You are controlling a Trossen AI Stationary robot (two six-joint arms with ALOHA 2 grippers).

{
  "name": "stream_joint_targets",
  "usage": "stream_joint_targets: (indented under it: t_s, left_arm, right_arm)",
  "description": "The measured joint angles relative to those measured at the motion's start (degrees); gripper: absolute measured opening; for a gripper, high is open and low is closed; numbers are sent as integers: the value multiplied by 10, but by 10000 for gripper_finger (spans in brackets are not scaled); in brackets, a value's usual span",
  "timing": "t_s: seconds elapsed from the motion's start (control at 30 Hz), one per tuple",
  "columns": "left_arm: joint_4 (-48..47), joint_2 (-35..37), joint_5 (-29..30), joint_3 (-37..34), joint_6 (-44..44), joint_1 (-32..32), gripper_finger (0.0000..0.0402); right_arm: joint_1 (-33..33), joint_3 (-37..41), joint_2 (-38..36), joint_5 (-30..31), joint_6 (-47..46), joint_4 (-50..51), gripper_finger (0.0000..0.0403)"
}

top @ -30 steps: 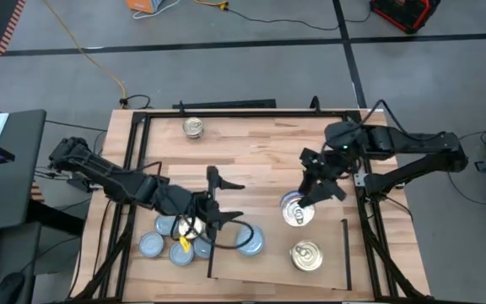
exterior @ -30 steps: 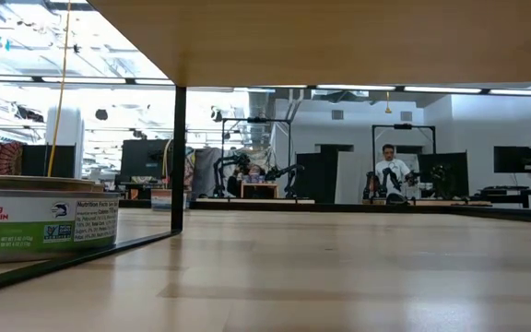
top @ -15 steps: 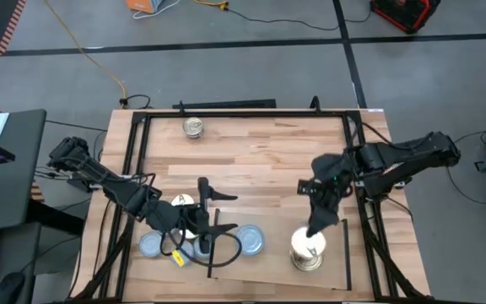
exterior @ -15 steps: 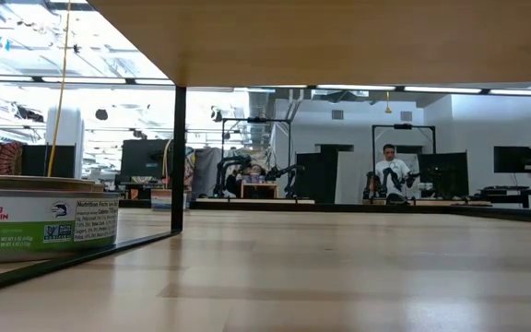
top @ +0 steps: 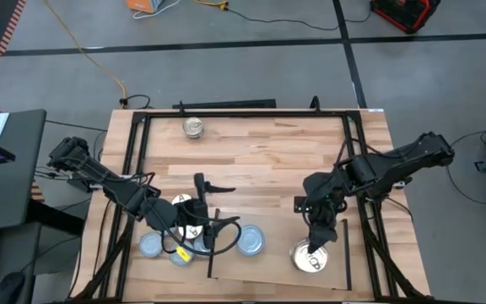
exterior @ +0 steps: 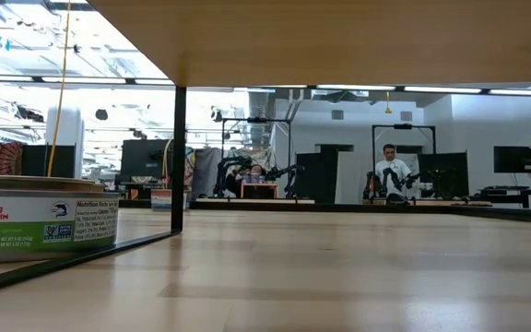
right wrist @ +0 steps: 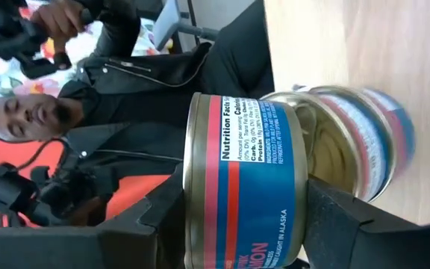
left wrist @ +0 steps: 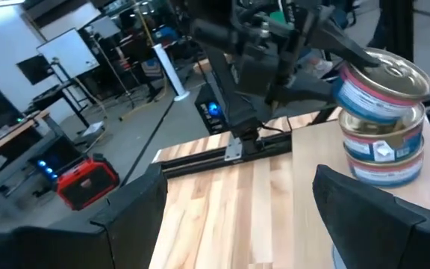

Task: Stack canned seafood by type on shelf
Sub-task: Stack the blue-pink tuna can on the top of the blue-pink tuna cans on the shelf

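Two gold-lidded tins (top: 311, 258) — stacked — shelf (top: 268, 272)

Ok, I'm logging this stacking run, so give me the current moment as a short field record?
right gripper: shut on a round gold-lidded metal tin with a blue-and-red label, over two stacked matching tins on the pale wooden board
left gripper: open, empty, above silvery-blue-lidded round tins
far tin: alone at the table's far edge
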State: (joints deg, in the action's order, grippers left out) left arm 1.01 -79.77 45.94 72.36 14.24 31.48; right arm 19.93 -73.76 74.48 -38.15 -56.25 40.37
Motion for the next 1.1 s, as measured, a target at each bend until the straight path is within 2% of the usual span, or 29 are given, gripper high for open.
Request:
stream_joint_targets:
  t_s: [0.2, 0.73, 1.1]
  left_arm:
    - [0, 0, 37, 0, -15, 0, 319]
    - [0, 0, 50, 0, -32, 0, 319]
    - [0, 0, 60, 0, -32, 0, 319]
  right_arm:
    - [1, 0, -2, -12, 20, 4, 225]
    - [-6, 0, -1, -22, 58, -1, 226]
    - [-6, 0, -1, 19, 54, -1, 237]
